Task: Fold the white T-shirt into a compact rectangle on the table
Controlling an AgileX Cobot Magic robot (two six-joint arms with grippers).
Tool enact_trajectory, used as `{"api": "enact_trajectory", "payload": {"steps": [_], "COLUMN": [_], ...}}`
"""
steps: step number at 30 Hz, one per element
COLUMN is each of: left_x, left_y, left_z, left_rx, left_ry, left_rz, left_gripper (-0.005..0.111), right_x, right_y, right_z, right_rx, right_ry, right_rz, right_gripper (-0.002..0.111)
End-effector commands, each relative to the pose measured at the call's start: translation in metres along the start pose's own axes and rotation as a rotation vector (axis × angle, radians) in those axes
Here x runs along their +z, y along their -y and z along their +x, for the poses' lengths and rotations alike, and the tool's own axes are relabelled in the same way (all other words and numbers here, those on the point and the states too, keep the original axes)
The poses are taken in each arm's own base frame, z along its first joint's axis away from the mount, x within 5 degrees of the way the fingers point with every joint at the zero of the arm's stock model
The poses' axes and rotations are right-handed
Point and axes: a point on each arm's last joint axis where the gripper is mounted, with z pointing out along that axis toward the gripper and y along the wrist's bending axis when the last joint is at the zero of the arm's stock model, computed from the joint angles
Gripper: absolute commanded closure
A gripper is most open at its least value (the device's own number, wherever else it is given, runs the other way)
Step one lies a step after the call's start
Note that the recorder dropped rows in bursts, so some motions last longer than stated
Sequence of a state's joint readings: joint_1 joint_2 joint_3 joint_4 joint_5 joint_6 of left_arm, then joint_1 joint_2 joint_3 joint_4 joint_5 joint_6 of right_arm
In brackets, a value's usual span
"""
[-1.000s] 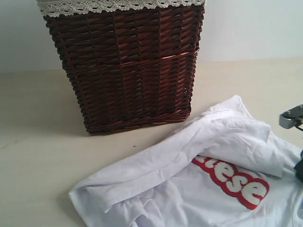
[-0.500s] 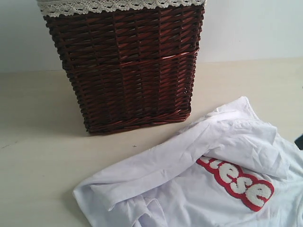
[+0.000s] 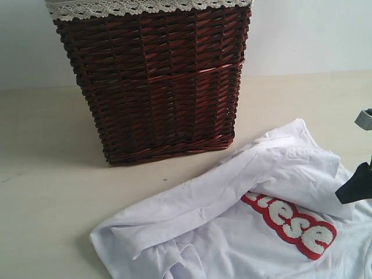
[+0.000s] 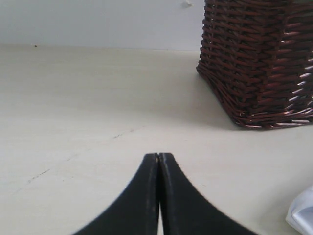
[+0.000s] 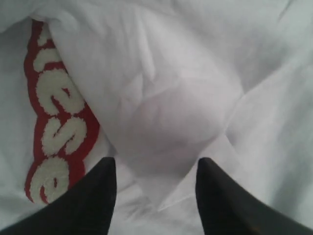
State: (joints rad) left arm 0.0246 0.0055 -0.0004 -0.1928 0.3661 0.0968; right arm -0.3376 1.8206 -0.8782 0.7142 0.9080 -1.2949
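The white T-shirt (image 3: 261, 215) lies crumpled on the table (image 3: 52, 192) at the lower right, with red-outlined lettering (image 3: 290, 225) showing and a flap folded over its upper part. My right gripper (image 3: 352, 187) hangs at the shirt's right edge. In the right wrist view it (image 5: 155, 165) stands open just above the T-shirt (image 5: 186, 98), a folded cloth corner lying loose between its fingers (image 5: 100, 191). The left gripper (image 4: 159, 156) is shut and empty over bare table (image 4: 88, 107), with a scrap of the shirt (image 4: 301, 215) at the frame's corner.
A tall dark wicker basket (image 3: 154, 81) with a lace-trimmed lining (image 3: 116, 7) stands behind the shirt, close to its far edge; it also shows in the left wrist view as the basket (image 4: 259, 58). A pale wall (image 3: 308, 35) closes the back.
My right gripper has opened and let go of the cloth, and its dark finger has come back into the exterior view at the right edge. The shirt shifted slightly right, then settled.
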Motion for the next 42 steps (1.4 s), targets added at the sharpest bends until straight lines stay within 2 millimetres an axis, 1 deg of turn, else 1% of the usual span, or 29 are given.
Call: {"api": "enact_trajectory", "payload": {"steps": [1, 4, 8, 10, 12, 15, 22, 23, 24, 25, 26, 27, 28, 29, 30, 32, 34, 35, 37, 38, 42], "left_x": [0.0, 0.0, 0.0, 0.0, 0.0, 0.0, 0.0, 0.0, 0.0, 0.0, 0.0, 0.0, 0.0, 0.0, 0.0, 0.0, 0.0, 0.0, 0.0, 0.0, 0.0], "left_y": [0.0, 0.0, 0.0, 0.0, 0.0, 0.0, 0.0, 0.0, 0.0, 0.0, 0.0, 0.0, 0.0, 0.0, 0.0, 0.0, 0.0, 0.0, 0.0, 0.0, 0.0], "left_z": [0.0, 0.0, 0.0, 0.0, 0.0, 0.0, 0.0, 0.0, 0.0, 0.0, 0.0, 0.0, 0.0, 0.0, 0.0, 0.0, 0.0, 0.0, 0.0, 0.0, 0.0], "left_rx": [0.007, 0.007, 0.007, 0.007, 0.007, 0.007, 0.007, 0.007, 0.007, 0.007, 0.007, 0.007, 0.007, 0.007, 0.007, 0.007, 0.007, 0.007, 0.007, 0.007, 0.007], "left_ry": [0.009, 0.009, 0.009, 0.009, 0.009, 0.009, 0.009, 0.009, 0.009, 0.009, 0.009, 0.009, 0.009, 0.009, 0.009, 0.009, 0.009, 0.009, 0.009, 0.009, 0.009], "left_rz": [0.007, 0.007, 0.007, 0.007, 0.007, 0.007, 0.007, 0.007, 0.007, 0.007, 0.007, 0.007, 0.007, 0.007, 0.007, 0.007, 0.007, 0.007, 0.007, 0.007, 0.007], "left_gripper": [0.107, 0.107, 0.107, 0.107, 0.107, 0.107, 0.107, 0.107, 0.107, 0.107, 0.107, 0.107, 0.107, 0.107, 0.107, 0.107, 0.107, 0.107, 0.107, 0.107, 0.107], "right_x": [0.011, 0.018, 0.019, 0.018, 0.016, 0.009, -0.015, -0.016, -0.016, -0.01, -0.006, 0.004, 0.008, 0.017, 0.021, 0.026, 0.027, 0.027, 0.028, 0.028, 0.027], "right_y": [0.007, 0.01, 0.01, 0.009, 0.008, 0.002, -0.017, -0.017, -0.016, -0.011, -0.008, 0.0, 0.004, 0.011, 0.014, 0.018, 0.018, 0.018, 0.016, 0.016, 0.015], "right_z": [0.005, 0.008, 0.008, 0.008, 0.006, 0.001, -0.013, -0.013, -0.011, -0.004, 0.0, 0.006, 0.008, 0.011, 0.012, 0.013, 0.013, 0.012, 0.009, 0.008, 0.008], "right_rx": [0.035, 0.05, 0.051, 0.041, 0.041, 0.047, -0.018, -0.03, -0.042, -0.047, -0.035, -0.005, 0.004, 0.042, 0.06, 0.082, 0.087, 0.084, 0.074, 0.078, 0.08], "right_ry": [-0.02, -0.037, -0.039, -0.032, -0.022, 0.015, 0.148, 0.139, 0.119, 0.049, 0.012, -0.042, -0.053, -0.066, -0.068, -0.073, -0.073, -0.057, -0.027, -0.019, -0.015], "right_rz": [-0.022, -0.041, -0.046, -0.044, -0.04, -0.053, -0.077, -0.069, -0.062, -0.049, -0.048, -0.039, -0.033, -0.024, -0.019, -0.005, -0.01, -0.016, -0.035, -0.04, -0.042], "right_gripper": [0.064, 0.072, 0.09, 0.101, 0.108, 0.108, 0.108, 0.107, 0.103, 0.091, 0.085, 0.07, 0.065, 0.059, 0.06, 0.063, 0.076, 0.087, 0.102, 0.107, 0.108]}}
